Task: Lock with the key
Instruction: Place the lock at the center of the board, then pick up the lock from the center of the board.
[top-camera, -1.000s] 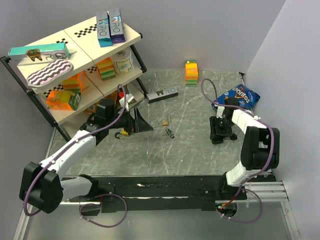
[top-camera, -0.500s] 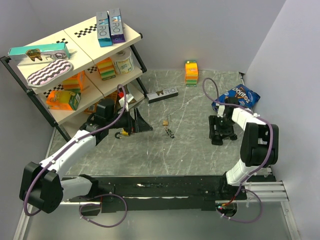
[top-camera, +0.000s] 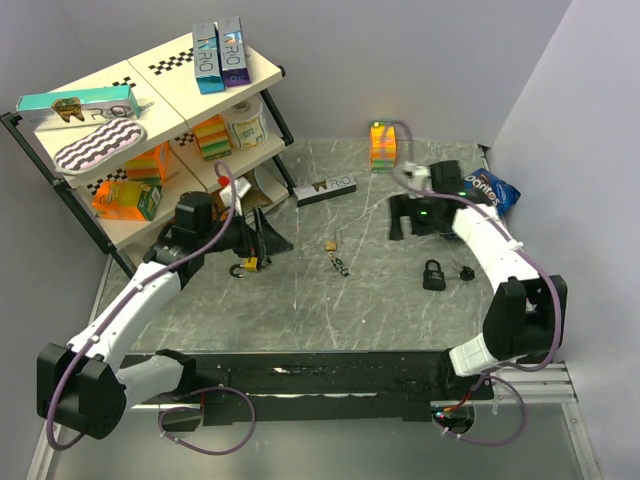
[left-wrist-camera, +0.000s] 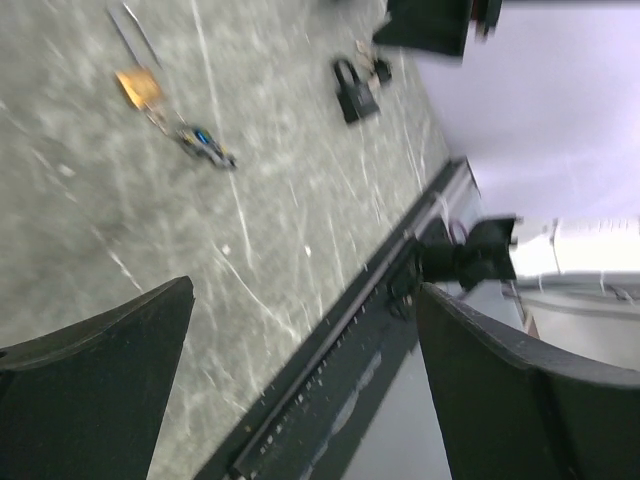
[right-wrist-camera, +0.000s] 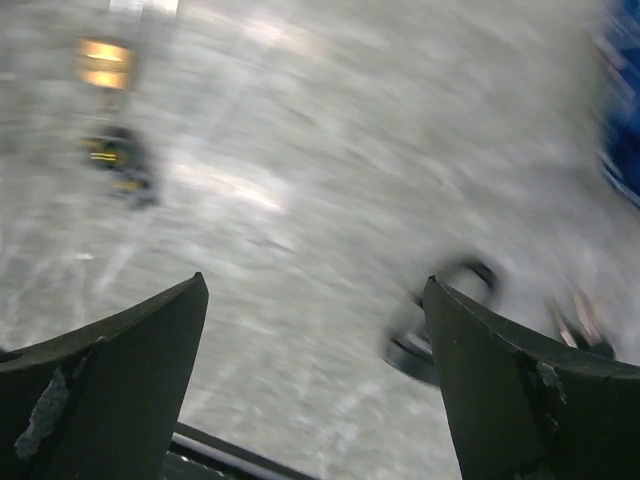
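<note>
The brass-yellow lock (top-camera: 246, 265) lies on the table with its dark shackle to the left. My left gripper (top-camera: 265, 240) is open and empty just behind it; the lock is out of the left wrist view. The key bunch (top-camera: 335, 256), a gold piece with dark pieces, lies mid-table. It also shows in the left wrist view (left-wrist-camera: 170, 115), far ahead of the open left gripper (left-wrist-camera: 305, 290), and blurred in the right wrist view (right-wrist-camera: 112, 110). My right gripper (top-camera: 408, 220) is open and empty, raised at the back right (right-wrist-camera: 315, 283).
An all-black padlock (top-camera: 434, 275) with small keys (top-camera: 465, 272) lies at the right, also in the left wrist view (left-wrist-camera: 353, 95) and, blurred, in the right wrist view (right-wrist-camera: 440, 320). A tilted shelf rack (top-camera: 150, 130) stands at the left. A black box (top-camera: 325, 187), an orange carton (top-camera: 382, 143) and a chip bag (top-camera: 485, 190) sit at the back.
My right gripper has moved off the black padlock toward the back, leaving it on the table. My left arm has drawn back a little to the left.
</note>
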